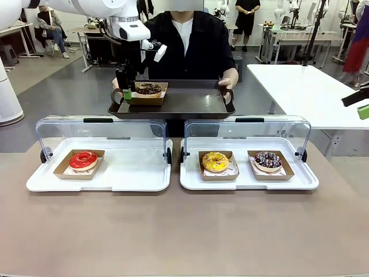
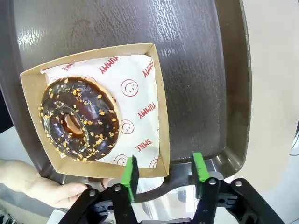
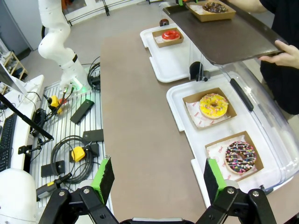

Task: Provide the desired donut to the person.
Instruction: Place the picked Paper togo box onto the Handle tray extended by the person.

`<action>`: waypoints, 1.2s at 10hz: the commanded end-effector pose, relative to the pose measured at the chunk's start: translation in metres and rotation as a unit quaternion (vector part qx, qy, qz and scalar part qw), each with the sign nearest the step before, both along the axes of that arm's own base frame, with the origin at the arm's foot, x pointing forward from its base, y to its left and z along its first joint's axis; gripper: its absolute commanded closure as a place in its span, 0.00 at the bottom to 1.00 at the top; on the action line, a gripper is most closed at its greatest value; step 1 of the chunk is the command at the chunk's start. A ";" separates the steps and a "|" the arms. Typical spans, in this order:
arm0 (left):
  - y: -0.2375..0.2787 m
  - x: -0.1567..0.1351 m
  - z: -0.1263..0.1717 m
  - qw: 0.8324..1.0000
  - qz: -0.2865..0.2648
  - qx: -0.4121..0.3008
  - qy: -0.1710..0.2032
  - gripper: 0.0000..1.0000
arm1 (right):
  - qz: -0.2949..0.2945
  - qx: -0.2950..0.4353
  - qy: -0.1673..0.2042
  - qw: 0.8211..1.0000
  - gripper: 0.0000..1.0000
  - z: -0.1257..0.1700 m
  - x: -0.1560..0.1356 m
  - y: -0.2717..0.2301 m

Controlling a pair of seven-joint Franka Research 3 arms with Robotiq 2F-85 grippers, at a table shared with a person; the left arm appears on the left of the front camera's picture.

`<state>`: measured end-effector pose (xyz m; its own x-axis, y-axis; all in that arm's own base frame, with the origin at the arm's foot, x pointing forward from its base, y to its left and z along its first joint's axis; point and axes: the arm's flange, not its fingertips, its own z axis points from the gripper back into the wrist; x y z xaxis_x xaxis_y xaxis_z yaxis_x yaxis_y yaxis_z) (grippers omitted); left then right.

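Note:
The person (image 1: 190, 40) in a black top over a white shirt stands across the table, holding a dark serving tray (image 1: 184, 104) in both hands. On its left part a chocolate donut with nut bits (image 1: 149, 89) lies in a cardboard tray (image 2: 154, 93) on printed paper. My left gripper (image 2: 166, 172) is open at the serving tray's left end, one green pad (image 2: 130, 176) right at the cardboard tray's edge. It holds nothing. My right gripper (image 3: 159, 179) hangs open, high above the table's right side.
Two white display trays with raised clear lids stand on the table. The left display tray (image 1: 132, 173) holds a red donut (image 1: 83, 160). The right one holds a yellow donut (image 1: 215, 161) and a chocolate sprinkle donut (image 1: 268, 160). The person's hand (image 2: 51, 186) grips the tray rim near my left fingers.

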<state>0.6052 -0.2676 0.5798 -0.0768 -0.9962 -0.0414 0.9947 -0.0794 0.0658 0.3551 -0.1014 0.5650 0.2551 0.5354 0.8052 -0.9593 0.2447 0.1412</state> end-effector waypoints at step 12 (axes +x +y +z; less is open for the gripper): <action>0.079 -0.080 0.040 0.998 -0.001 -0.069 -0.003 0.00 | 0.005 0.010 -0.007 1.000 0.00 0.001 0.001 0.000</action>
<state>0.5528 -0.2125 0.6405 -0.0647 -0.9958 0.0648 0.9964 -0.0609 0.0591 0.3552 -0.1013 0.5648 0.2553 0.5356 0.8050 -0.9593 0.2445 0.1415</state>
